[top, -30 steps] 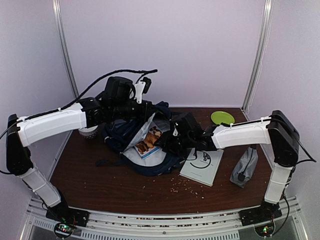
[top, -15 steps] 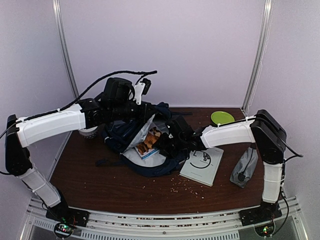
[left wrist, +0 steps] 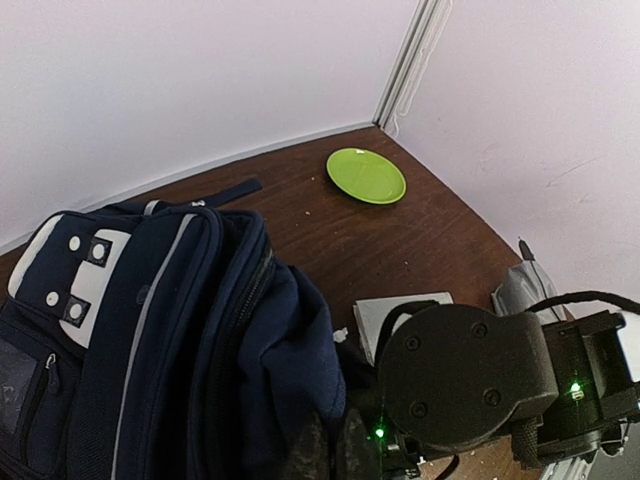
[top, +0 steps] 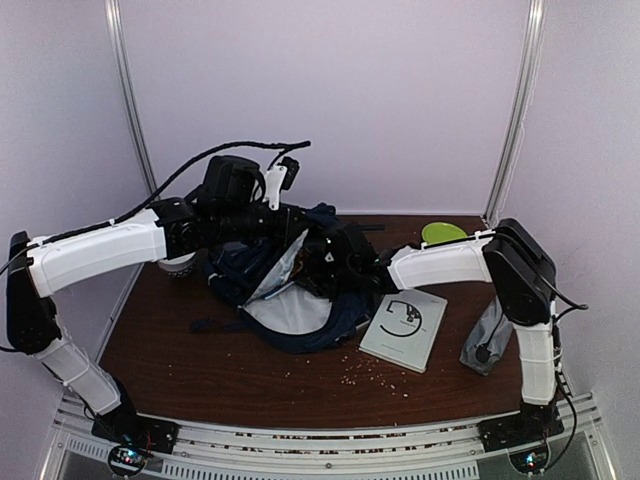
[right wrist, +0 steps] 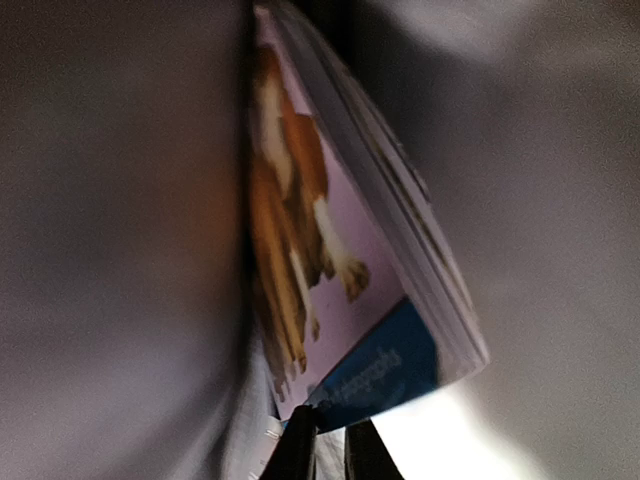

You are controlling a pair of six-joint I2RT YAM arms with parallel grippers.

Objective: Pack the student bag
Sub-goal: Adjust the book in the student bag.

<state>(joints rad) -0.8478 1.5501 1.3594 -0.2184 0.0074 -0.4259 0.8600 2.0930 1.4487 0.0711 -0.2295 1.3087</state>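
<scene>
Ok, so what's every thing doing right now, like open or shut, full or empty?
student bag, open, top edge held up.
dog book, closed, tucked inside the bag.
white booklet, closed, lying flat.
green plate, empty.
grey pouch, lying down, zip too small to tell.
left gripper, shut on the bag's top edge.
right gripper, inside the bag, slightly open at the book's corner.

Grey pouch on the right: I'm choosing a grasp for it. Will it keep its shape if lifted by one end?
Probably not: the pouch lies creased and slumped, so it looks soft and would likely sag. It looks fairly flat, so probably light. Pushed, it should slide or bunch, not roll.
</scene>
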